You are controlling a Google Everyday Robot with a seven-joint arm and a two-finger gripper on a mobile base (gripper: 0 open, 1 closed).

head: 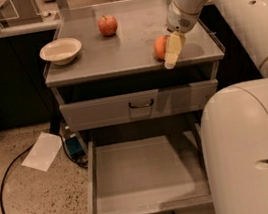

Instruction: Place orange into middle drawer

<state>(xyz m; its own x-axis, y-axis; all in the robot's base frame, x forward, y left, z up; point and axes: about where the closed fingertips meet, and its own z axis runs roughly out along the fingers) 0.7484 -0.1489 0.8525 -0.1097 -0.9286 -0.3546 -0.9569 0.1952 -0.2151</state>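
Note:
The orange [159,47] rests on the grey cabinet top near its front right corner. My gripper [169,53] reaches down from the upper right and is at the orange, with its cream tip against the fruit's right front side. The middle drawer [147,176] is pulled fully open below; it is grey, shallow and empty, with a dark loop handle on its front. The like drawer above it [139,105] is closed.
A red apple [107,25] stands at the back of the cabinet top [116,56] and a white bowl [60,51] at its left. My large white arm housing [254,145] covers the lower right. A paper sheet [42,151] and a cable lie on the floor at left.

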